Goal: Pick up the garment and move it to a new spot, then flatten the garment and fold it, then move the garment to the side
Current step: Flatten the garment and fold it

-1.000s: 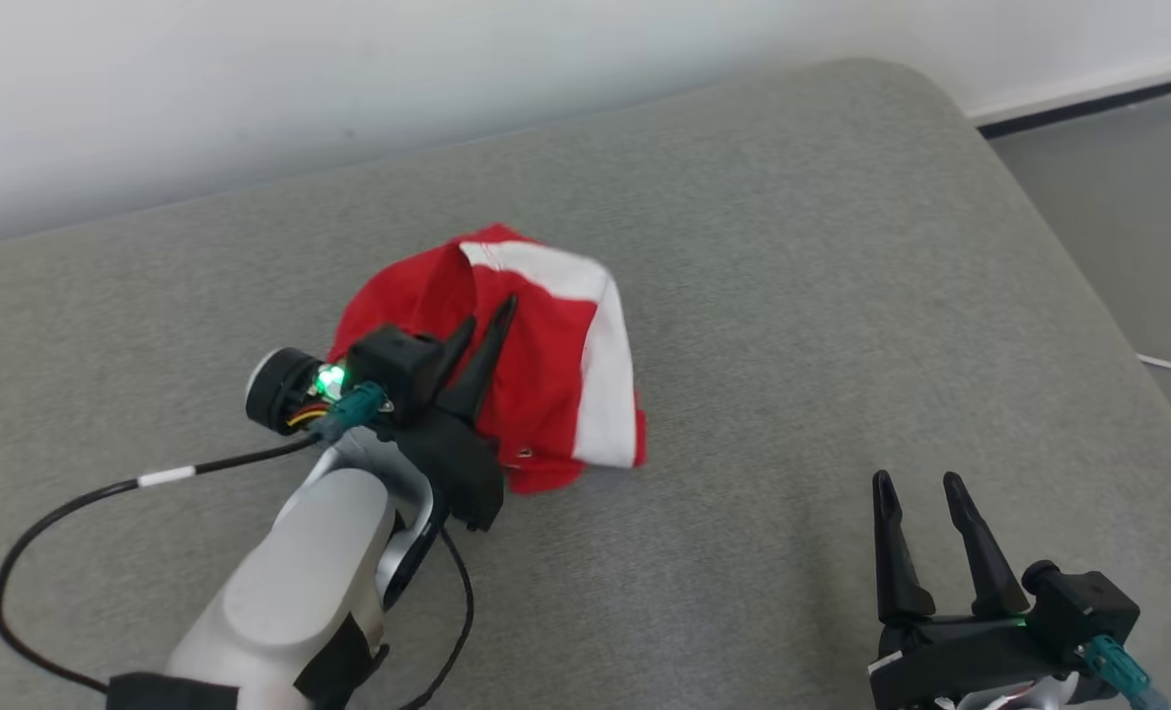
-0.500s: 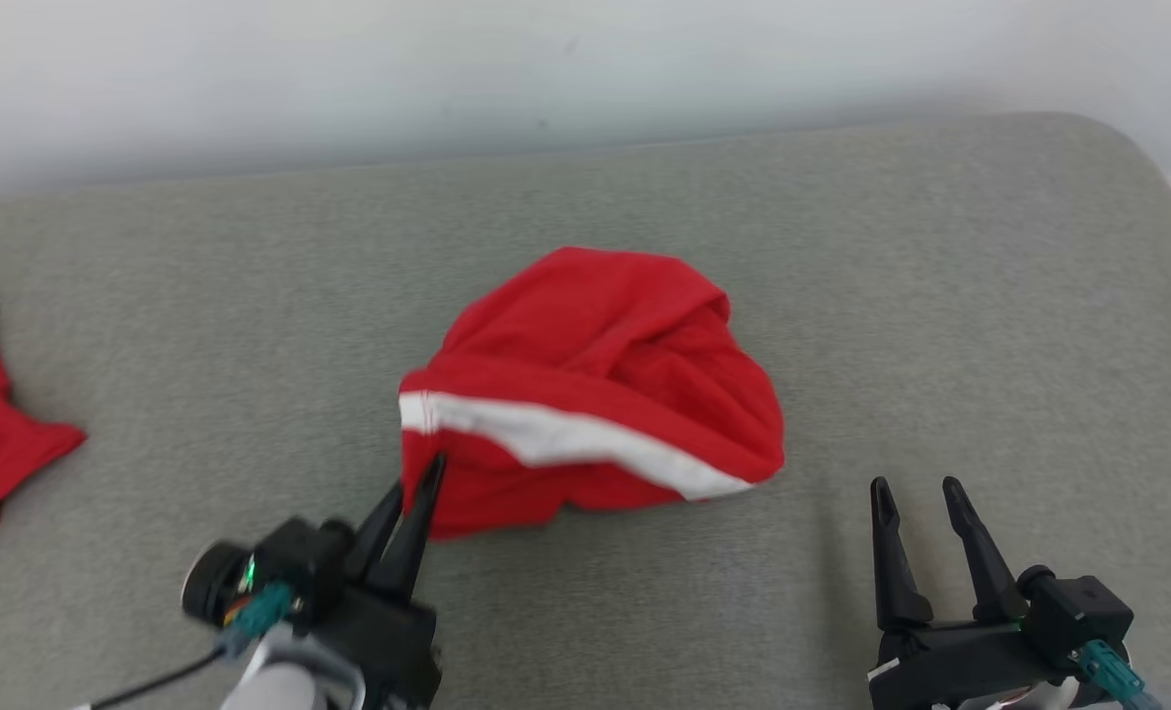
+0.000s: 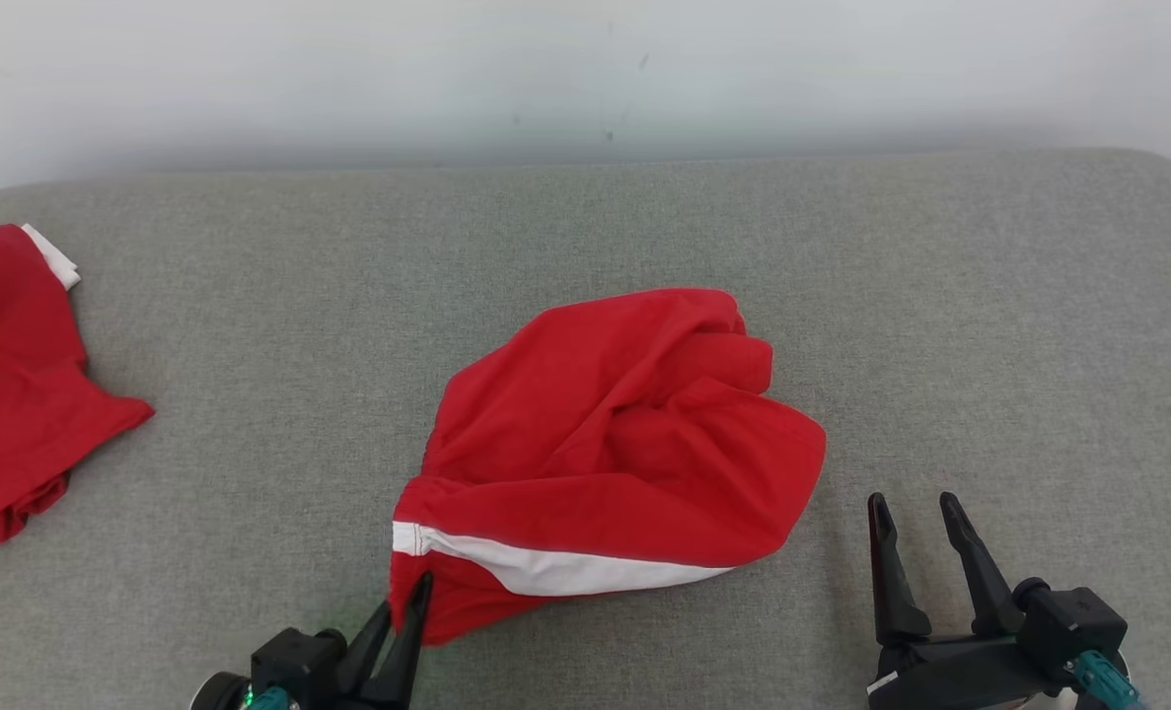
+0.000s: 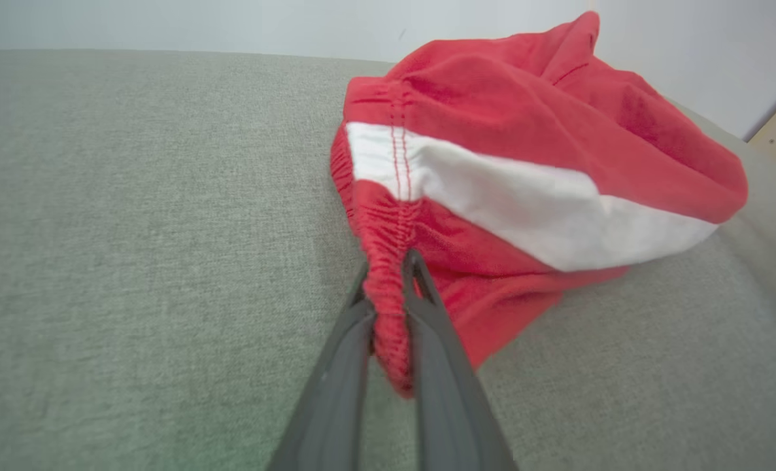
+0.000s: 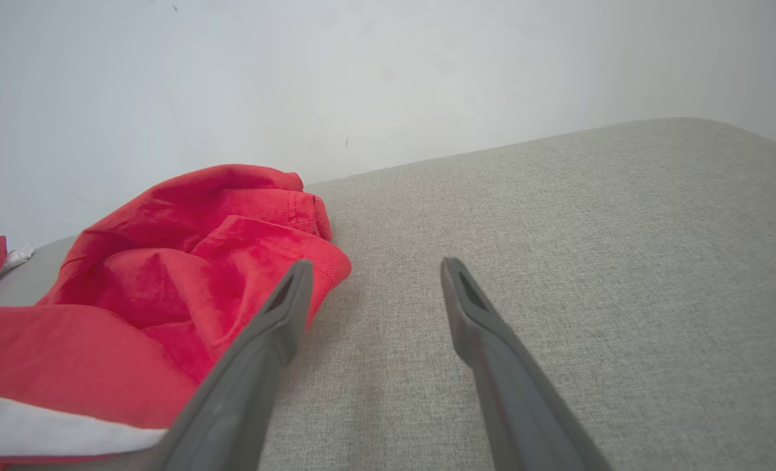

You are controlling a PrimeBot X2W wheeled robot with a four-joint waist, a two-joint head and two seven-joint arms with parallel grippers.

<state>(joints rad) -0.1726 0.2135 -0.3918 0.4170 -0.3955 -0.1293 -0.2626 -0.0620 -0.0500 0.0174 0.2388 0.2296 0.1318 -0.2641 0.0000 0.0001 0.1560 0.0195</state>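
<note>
- Surface: grey upholstered surface (image 3: 989, 296), rounded far-right corner, pale wall (image 3: 546, 69) behind its far edge.
- Garment (image 3: 624, 444): red, bunched in a loose heap about midway between the left and right edges, nearer the near edge than the far one. A white stripe (image 3: 565, 570) runs along its near side.
- Left hand (image 3: 407, 597): at the near edge, clenched on the garment. In the left wrist view the gathered elastic waistband (image 4: 388, 307) is seen pinched between the two fingers, with cloth spilling out below the pinch.
- Right hand (image 3: 913, 501): released, fingers apart, nothing between them. It is poised above the surface near the near edge, just to the right of the heap and not touching it.
- Second red garment (image 3: 13, 375): lying at the left edge, well apart from the heap.

Step judged to be in hand: the garment is being placed at its new spot, with flattening to follow.

To be done well:
- The pinch is best held on the waistband, since elastic gives a firm purchase.
- The heap should be set well clear of the second red garment.
- The garment's free end, by the stripe's right end, should be taken by the right hand.
- The two ends should then be drawn apart slowly and low along the near edge, so that folds are pulled out rather than dragged.
</note>
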